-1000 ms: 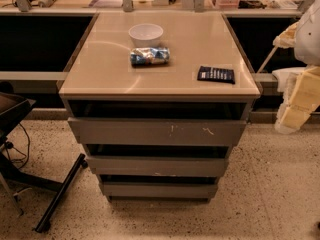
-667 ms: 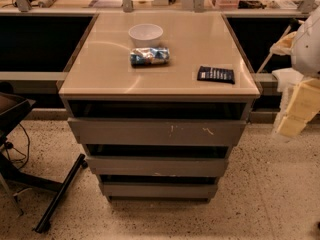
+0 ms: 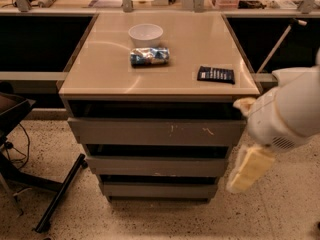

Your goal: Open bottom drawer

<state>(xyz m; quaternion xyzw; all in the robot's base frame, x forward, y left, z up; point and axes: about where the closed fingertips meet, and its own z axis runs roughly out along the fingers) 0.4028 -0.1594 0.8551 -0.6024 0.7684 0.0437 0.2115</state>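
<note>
Grip: spread fully open; the gripper [image 3: 247,169] hangs tip-down off the cabinet's right side, level with the middle drawer [image 3: 159,166], holding nothing that shows.
Arm: the white arm [image 3: 290,109] comes in from the right edge, just past the tabletop's [image 3: 100,74] front right corner.
Change: a second ago the gripper sat higher and further right, about level with the tabletop; it has since dropped and swung in toward the drawer stack.
Bottom drawer: the bottom drawer [image 3: 159,189] is lowest of the three, just above the floor, plain grey front; it has not shifted.
Contact: none yet; the gripper is above and to the right of that front, apart from it.
Other drawers: the top drawer [image 3: 157,131], with pale scratch marks, and the middle one are unmoved.
Tabletop: bowl [image 3: 145,34] toward the back edge, packet [image 3: 149,56] mid-top, dark pack [image 3: 215,74] near the front right corner; none disturbed.
Meaning: my read is an approach under way, pull not started.
Next need: likely lower still and left, to reach the dark gap over the front, since no handle shows.
Risk: catching the middle drawer instead.
</note>
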